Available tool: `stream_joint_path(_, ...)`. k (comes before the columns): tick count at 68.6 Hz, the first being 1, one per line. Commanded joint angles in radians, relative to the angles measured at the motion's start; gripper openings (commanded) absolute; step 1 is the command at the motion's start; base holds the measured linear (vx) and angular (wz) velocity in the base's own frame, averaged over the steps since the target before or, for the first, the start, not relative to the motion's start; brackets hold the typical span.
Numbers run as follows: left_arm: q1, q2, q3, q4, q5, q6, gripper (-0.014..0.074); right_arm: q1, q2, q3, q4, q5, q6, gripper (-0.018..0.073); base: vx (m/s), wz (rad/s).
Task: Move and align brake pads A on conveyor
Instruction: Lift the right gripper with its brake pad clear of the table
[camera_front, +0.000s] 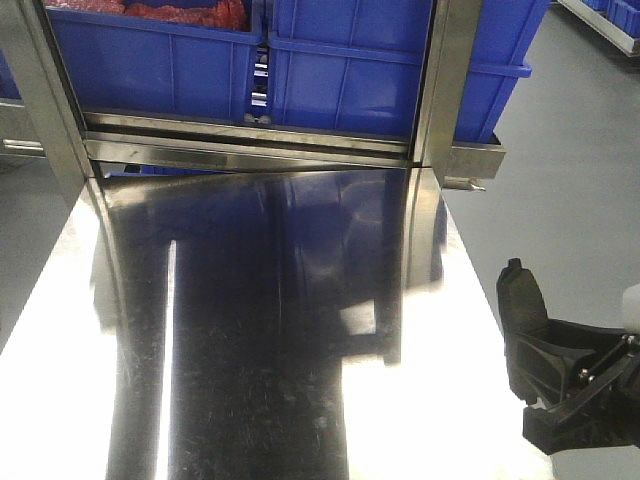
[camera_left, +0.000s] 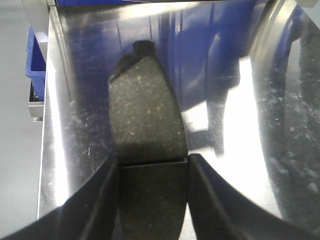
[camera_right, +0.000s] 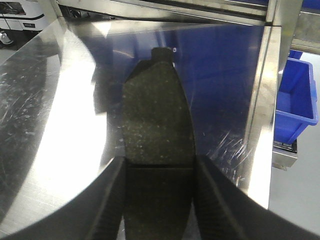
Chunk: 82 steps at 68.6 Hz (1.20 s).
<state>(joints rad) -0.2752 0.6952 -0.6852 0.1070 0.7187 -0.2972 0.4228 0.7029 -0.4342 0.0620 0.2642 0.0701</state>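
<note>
Left gripper (camera_left: 153, 162) was clamped on a brake pad (camera_left: 145, 115) over the steel surface (camera_front: 250, 330) (pinched at its groove); right gripper (camera_right: 157, 162) squeezed a second pad (camera_right: 157, 110) near that surface's right edge.

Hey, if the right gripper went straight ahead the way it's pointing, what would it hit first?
Likely the rear rail: the right gripper and its pad point across the table toward it. Depth unclear.

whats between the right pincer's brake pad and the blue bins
Past the brake pad, only bare steel table, then a steel rail below the blue bins, as the front view shows.
</note>
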Motion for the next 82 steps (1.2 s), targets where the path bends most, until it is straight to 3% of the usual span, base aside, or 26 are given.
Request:
stream_joint_path(1, -0.007, -0.003, -0.027, 0.008, -0.078, 0.000, 0.0093, -0.003, -0.005, -0.031, -0.003, -0.091, -0.008, 0.0029, 0.00, 0.00)
stream_joint_path(82, -0.007, -0.003, -0.027, 0.008, -0.078, 0.000, 0.0093, -0.003, -0.005, -0.031, -0.003, -0.091, -0.008, 0.0029, 0.00, 0.00)
